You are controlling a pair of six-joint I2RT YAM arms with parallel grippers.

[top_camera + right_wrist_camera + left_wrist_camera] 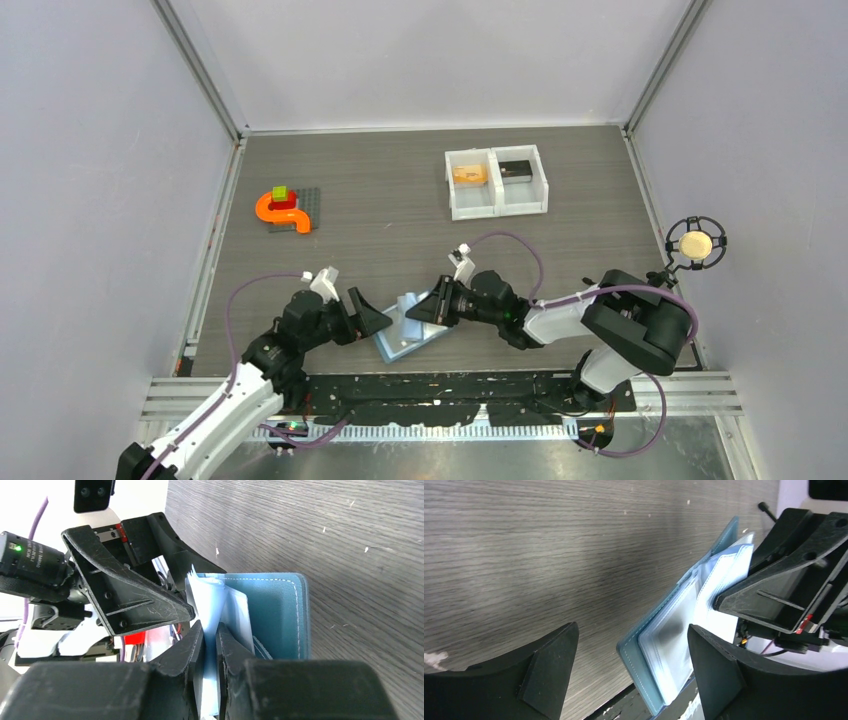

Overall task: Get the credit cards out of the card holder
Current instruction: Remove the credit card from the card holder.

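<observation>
The light-blue card holder (408, 338) lies open near the table's front edge, its clear inner sleeves lifted. My right gripper (427, 307) is shut on one inner sleeve of the card holder (280, 615); its jaws (209, 626) pinch the pale sheet. My left gripper (378, 320) is open just left of the holder, and the holder's (664, 645) lower corner sits between its fingers (631, 632) without touching them. An orange-yellow credit card (468, 174) lies in the white tray's left compartment and a dark card (516, 169) in its right one.
The white two-compartment tray (497, 208) stands at the back centre-right. An orange curved toy piece (282, 212) with red and green blocks sits on a grey plate at the back left. A round yellow fixture (696, 243) hangs at the right wall. The table's front edge runs just below the holder.
</observation>
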